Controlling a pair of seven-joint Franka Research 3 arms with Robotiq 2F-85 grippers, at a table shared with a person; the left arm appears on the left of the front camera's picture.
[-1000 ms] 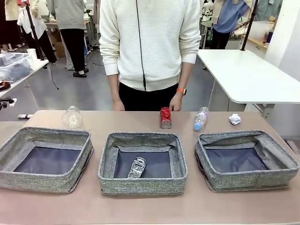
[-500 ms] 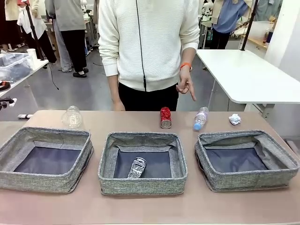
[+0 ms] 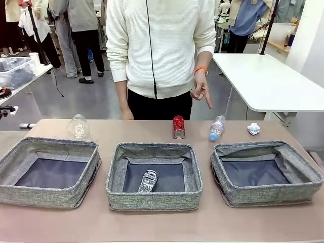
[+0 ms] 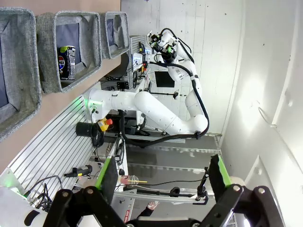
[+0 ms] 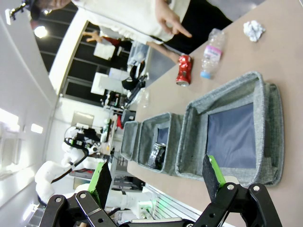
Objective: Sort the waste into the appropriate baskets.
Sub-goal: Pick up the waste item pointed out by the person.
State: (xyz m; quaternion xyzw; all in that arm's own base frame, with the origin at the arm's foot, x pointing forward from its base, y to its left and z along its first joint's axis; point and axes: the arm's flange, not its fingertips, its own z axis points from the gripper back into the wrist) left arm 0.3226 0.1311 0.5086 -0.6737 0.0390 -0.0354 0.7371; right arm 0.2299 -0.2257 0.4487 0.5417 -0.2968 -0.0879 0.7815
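Three grey woven baskets stand in a row: left, middle and right. A crushed black-silver can lies in the middle one. Behind them on the table are a clear crumpled container, a red soda can, a blue-capped clear bottle and a white paper ball. The person's hand points down above the bottle. In its wrist view my left gripper is open and holds nothing, well off the table. My right gripper is open too, high up, to the right of the right basket.
The person stands at the table's far edge, behind the red can. A white table stands at the back right and a side table with a plastic tub at the left. Bare tabletop lies in front of the baskets.
The person's hand has lifted from the table beside the red can and now points downward with a finger. The waste and baskets have not moved.
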